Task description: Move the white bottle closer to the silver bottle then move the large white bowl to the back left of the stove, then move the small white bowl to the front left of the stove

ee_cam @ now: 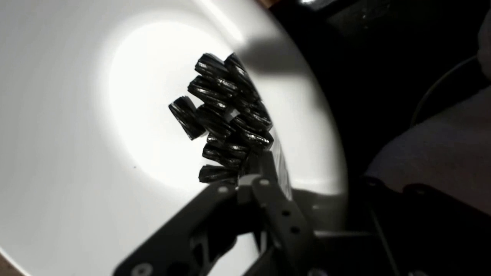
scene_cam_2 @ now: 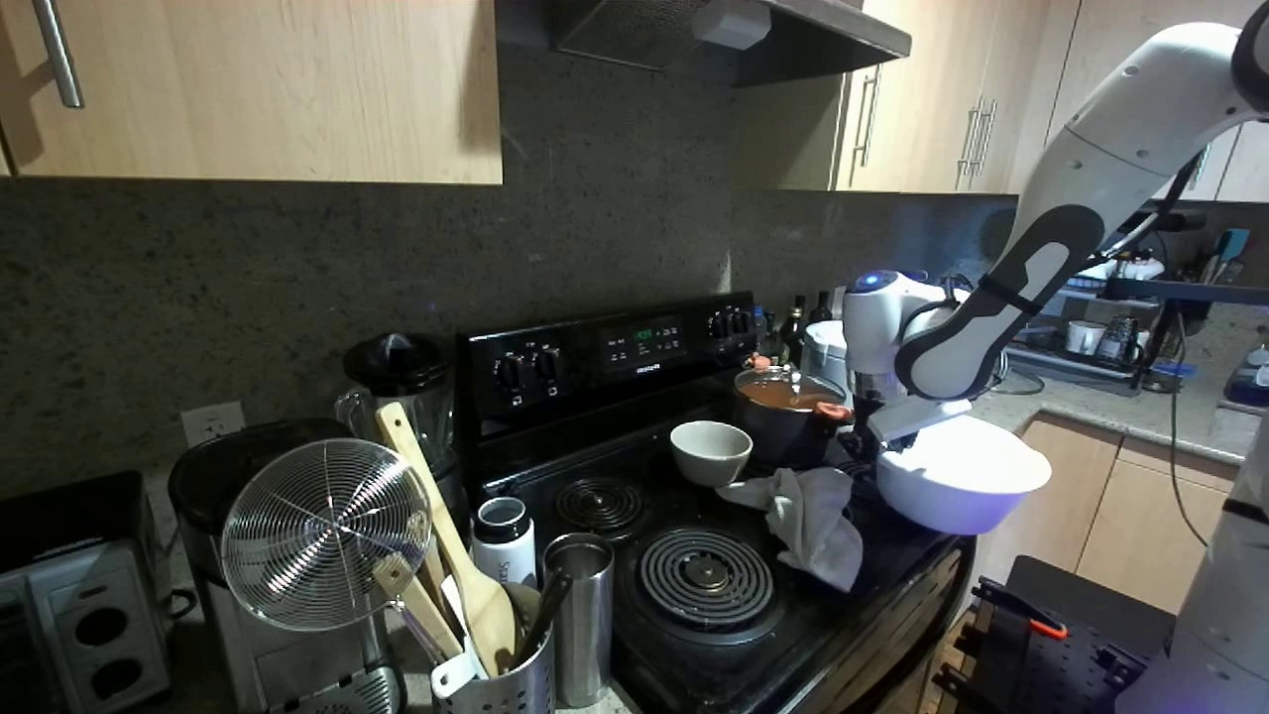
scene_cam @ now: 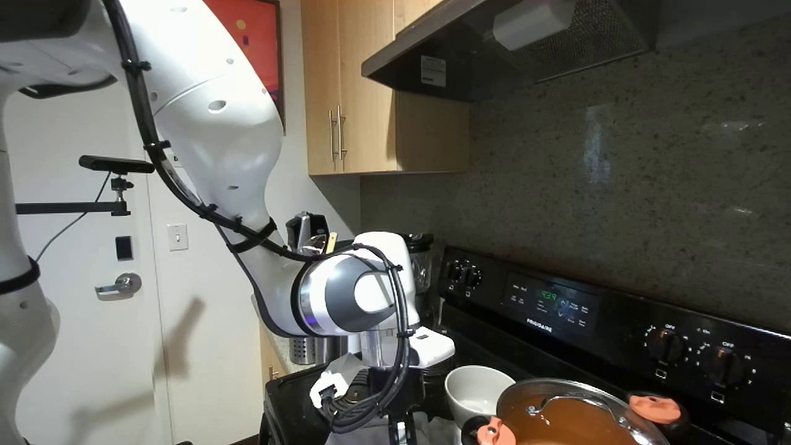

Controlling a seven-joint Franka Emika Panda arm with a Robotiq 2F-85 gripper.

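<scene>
One-sided lift could tip that wide round white bowl (scene_cam_2: pixel 957 486).
It's at the black coil stove's (scene_cam_2: pixel 684 676) front right; black gripper (scene_cam_2: pixel 879 446) astride its rim, pinching or not I can't tell; dark twisted pieces (ee_cam: pixel 213 120) may spill.

The place is a kitchen, with a stove (scene_cam_2: pixel 684 511), range hood (scene_cam: pixel 457 55), wooden cabinets (scene_cam: pixel 371 93), blender (scene_cam_2: pixel 431 416) and cooking utensils (scene_cam_2: pixel 486 610).
</scene>
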